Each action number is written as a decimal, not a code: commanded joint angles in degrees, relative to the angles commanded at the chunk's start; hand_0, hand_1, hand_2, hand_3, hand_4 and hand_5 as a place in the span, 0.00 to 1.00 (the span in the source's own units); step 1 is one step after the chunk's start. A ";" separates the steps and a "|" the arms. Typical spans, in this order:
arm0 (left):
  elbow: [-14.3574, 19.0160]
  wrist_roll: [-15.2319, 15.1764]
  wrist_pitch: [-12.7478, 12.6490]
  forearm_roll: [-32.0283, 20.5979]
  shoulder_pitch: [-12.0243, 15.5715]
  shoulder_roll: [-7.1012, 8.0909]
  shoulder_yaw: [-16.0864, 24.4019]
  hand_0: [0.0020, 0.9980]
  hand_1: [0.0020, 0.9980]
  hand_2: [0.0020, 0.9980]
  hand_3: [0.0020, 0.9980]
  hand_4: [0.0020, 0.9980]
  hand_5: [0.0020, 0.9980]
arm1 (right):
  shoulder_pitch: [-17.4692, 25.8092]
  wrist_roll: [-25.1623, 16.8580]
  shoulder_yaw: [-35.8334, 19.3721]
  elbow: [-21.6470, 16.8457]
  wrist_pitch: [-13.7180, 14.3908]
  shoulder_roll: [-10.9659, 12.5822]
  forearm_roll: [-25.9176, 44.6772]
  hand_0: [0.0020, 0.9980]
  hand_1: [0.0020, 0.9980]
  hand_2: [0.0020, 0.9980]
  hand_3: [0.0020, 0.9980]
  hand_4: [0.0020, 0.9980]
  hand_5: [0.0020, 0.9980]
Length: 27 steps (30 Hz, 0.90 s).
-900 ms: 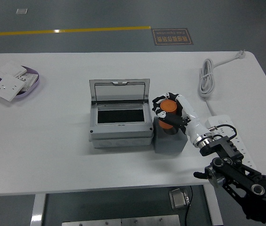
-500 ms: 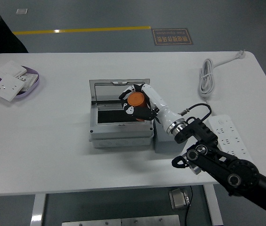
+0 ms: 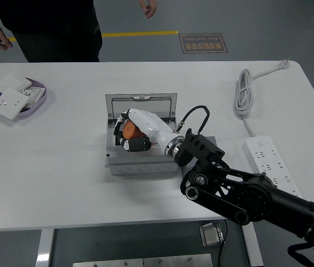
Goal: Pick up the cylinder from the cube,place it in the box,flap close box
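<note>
The right hand [image 3: 130, 135] is curled round the orange cylinder [image 3: 131, 129], holding it over the open grey box [image 3: 141, 161] at the worktop's [image 3: 62, 167] centre; whether the cylinder touches the box floor is hard to tell. The box's lid [image 3: 141, 103] stands up at 12 o'clock. At 10 o'clock sits a purple dish [image 3: 41, 97] of white plates. A person [image 3: 51, 25] stands beyond.

Cylinder [image 3: 131, 130] over box [image 3: 141, 161]

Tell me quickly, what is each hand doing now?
Right hand: closed on the orange cylinder, over the open box.
Left hand: not in view.
</note>
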<state>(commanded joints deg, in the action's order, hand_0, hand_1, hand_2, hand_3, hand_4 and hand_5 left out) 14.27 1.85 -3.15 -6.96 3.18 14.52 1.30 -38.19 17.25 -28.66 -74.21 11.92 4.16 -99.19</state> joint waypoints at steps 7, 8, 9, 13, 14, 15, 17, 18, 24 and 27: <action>0.03 -0.02 -0.03 0.05 -0.08 0.07 0.03 0.57 0.61 0.58 0.60 0.71 0.21 | -1.87 2.96 0.59 1.83 -6.03 -1.55 -11.58 0.30 0.35 0.33 0.30 0.00 0.00; 0.04 -0.02 -0.03 0.11 -0.09 0.06 0.07 0.57 0.61 0.58 0.60 0.71 0.21 | -1.97 3.49 0.51 1.90 -6.82 -1.62 -12.88 0.30 0.35 0.33 0.30 0.00 0.00; 0.05 -0.02 -0.03 0.19 -0.10 0.05 0.13 0.57 0.61 0.58 0.60 0.71 0.21 | -2.05 4.19 0.41 1.95 -7.72 -1.69 -14.30 0.30 0.35 0.33 0.30 0.00 0.00; 0.07 -0.02 -0.04 0.35 -0.10 0.05 0.22 0.57 0.61 0.58 0.60 0.71 0.21 | -2.15 7.45 -0.09 2.24 -11.13 -1.84 -19.03 0.60 0.51 0.51 0.52 0.18 0.00; 0.06 -0.01 -0.04 0.37 -0.09 0.05 0.22 0.57 0.61 0.58 0.60 0.71 0.21 | -2.13 8.17 -0.24 2.32 -11.68 -1.86 -19.80 0.60 0.51 0.51 0.52 0.18 0.00; 0.06 -0.01 -0.05 0.39 -0.07 0.05 0.24 0.57 0.61 0.58 0.60 0.71 0.21 | -2.09 8.91 -0.44 2.39 -12.13 -1.88 -20.46 0.60 0.51 0.51 0.52 0.18 0.00; 0.07 0.00 -0.05 0.41 -0.04 0.04 0.24 0.57 0.61 0.57 0.60 0.71 0.21 | -2.01 9.99 -0.79 2.47 -12.60 -1.89 -21.21 0.78 0.67 0.67 0.69 0.45 0.17; 0.07 0.00 -0.05 0.39 -0.03 0.02 0.21 0.57 0.61 0.57 0.60 0.71 0.21 | -1.97 10.39 -0.95 2.49 -12.66 -1.89 -21.36 0.78 0.67 0.67 0.69 0.45 0.17; 0.09 -0.01 -0.05 0.47 -0.08 0.01 0.24 0.57 0.61 0.58 0.60 0.71 0.21 | -1.64 11.29 -1.54 2.60 -12.15 -2.06 -21.54 0.87 0.73 0.74 0.72 0.65 0.31; 0.11 -0.01 -0.05 0.49 -0.09 -0.01 0.28 0.57 0.61 0.58 0.60 0.71 0.21 | -1.39 11.27 -1.79 2.59 -11.97 -2.07 -21.54 0.87 0.73 0.74 0.72 0.65 0.31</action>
<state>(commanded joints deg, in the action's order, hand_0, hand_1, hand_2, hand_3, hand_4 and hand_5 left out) 14.38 1.84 -3.20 -6.47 3.09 14.51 1.58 -39.58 28.51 -30.45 -71.62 -0.05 2.10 -120.73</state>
